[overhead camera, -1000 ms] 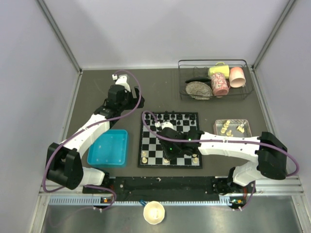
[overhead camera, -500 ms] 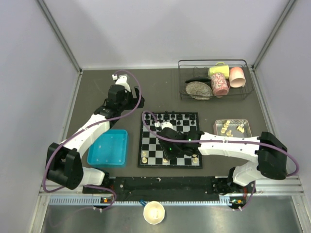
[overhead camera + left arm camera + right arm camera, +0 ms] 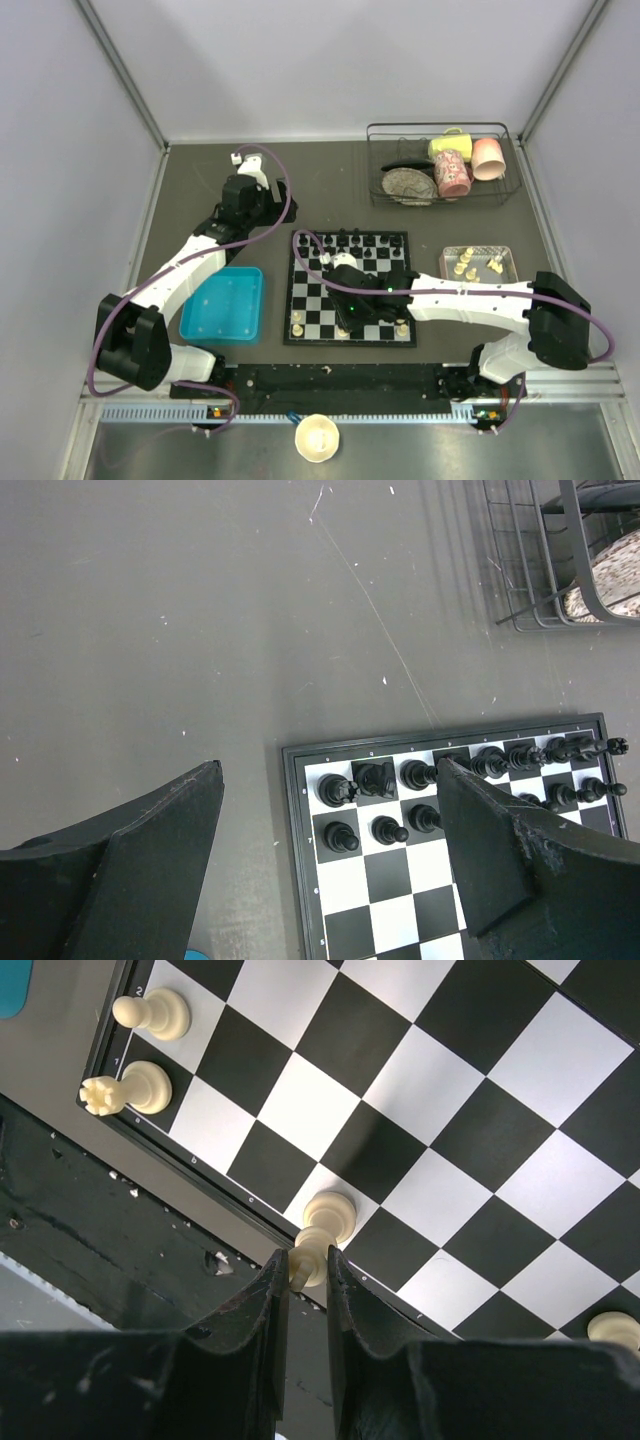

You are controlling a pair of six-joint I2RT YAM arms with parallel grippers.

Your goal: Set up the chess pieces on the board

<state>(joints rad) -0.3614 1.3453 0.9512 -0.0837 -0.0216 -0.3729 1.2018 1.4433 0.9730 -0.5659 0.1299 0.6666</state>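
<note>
- Top view: the right gripper (image 3: 343, 320) sits low over the near row of the board (image 3: 312, 298). Spare cream pieces (image 3: 466, 265) lie in the tray (image 3: 505, 258) beside it.
- Left wrist: the left gripper (image 3: 330, 770) gapes wide above the board's far corner, by the black pieces (image 3: 400, 775).
- Right wrist: the fingers (image 3: 262, 1340) pinch narrowly on a cream piece (image 3: 318, 1232) standing on an edge square.

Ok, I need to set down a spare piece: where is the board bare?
Middle squares of the board are bare, between the black pieces on its far rows and the cream pieces at its near edge. Crowded: those far rows, and near-edge centre under the right gripper.
</note>
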